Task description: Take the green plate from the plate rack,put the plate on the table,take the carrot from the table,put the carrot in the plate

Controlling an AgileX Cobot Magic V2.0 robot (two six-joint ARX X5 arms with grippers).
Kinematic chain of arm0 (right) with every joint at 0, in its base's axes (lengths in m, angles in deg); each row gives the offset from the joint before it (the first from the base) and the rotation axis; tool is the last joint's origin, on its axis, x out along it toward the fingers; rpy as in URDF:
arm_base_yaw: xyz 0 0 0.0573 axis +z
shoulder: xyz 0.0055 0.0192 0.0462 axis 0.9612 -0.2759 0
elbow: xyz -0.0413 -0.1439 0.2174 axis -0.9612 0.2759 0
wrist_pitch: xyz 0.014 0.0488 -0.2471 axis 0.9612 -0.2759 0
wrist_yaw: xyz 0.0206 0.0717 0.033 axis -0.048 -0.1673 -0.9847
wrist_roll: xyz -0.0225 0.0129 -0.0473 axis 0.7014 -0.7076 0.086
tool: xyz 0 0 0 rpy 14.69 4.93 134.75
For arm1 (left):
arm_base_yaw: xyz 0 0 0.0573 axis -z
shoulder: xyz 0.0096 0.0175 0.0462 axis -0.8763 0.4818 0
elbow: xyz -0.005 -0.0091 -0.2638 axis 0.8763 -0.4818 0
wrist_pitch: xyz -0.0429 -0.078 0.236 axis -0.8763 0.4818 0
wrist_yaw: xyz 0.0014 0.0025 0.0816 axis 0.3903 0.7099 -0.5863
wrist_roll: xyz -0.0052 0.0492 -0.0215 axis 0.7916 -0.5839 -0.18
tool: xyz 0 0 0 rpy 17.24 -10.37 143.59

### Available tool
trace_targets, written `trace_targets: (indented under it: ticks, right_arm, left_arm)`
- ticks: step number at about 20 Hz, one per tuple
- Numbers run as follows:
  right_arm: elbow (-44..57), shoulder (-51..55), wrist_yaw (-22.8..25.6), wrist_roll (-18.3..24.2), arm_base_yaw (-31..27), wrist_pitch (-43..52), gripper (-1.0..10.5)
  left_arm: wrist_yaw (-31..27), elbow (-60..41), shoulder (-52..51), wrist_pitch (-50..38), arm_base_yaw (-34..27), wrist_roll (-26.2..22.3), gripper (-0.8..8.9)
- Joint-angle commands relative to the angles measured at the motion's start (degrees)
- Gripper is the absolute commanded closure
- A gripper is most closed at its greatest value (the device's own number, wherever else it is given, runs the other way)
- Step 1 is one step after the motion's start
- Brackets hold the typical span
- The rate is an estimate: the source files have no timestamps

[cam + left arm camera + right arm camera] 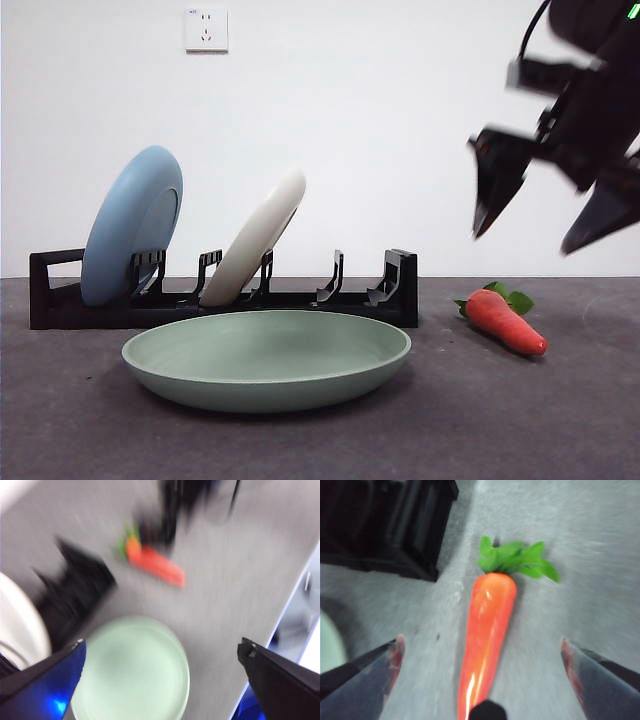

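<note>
The green plate (266,358) lies flat on the dark grey table (560,420), in front of the black plate rack (400,292). To its right on the table lies the carrot (505,320), leaves toward the rack. My right gripper (545,225) hangs open well above the carrot. In the right wrist view the carrot (487,615) lies lengthwise between the spread jaws of that gripper (481,645). My left gripper (161,647) is open and holds nothing, high over the green plate (132,670). Its blurred view also shows the carrot (155,566) and the rack (75,590).
A light blue plate (132,225) and a cream-white plate (262,235) lean in the rack's slots. The rack's end (395,525) stands close to the carrot's leaves. A wall socket (206,29) is on the white wall behind.
</note>
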Motion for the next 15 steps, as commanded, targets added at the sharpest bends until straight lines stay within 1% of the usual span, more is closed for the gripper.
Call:
trace_targets:
  ticks: [1,4,7,8,11,12,14,15]
  right_arm:
    - [-0.04,-4.74,1.79,-0.94,0.83,4.17,3.2]
    - [-0.04,-9.46,4.26,-0.94,1.46,8.46,3.2]
    - [-0.04,-12.96,4.59,-1.09,1.66,11.34,3.2]
    - [-0.04,-13.86,4.70,-1.18,1.79,11.69,3.4]
    - [-0.04,-15.34,4.70,-1.42,2.03,11.93,5.0]
    - [-0.04,-15.34,4.66,-2.23,2.16,11.93,5.9]
    - [-0.04,-15.34,4.55,-2.84,2.21,12.20,8.3]
    - [-0.04,-15.34,4.22,-2.89,2.21,12.09,9.1]
  left_arm:
    - [-0.33,2.69,-3.30,1.09,0.09,1.60,2.82]
    - [-0.39,3.58,-7.50,1.95,0.09,3.30,2.82]
    - [-0.42,3.58,-9.88,4.11,0.09,5.40,2.82]
    - [-0.42,3.58,-10.29,4.35,0.09,5.62,2.82]
    - [-0.42,3.58,-10.45,5.25,0.09,5.62,2.82]
    - [-0.42,3.58,-10.45,5.62,0.09,5.62,2.82]
    - [-0.46,3.58,-10.45,5.88,0.09,5.62,2.83]
    - [-0.46,3.58,-10.45,6.10,0.09,5.62,2.83]
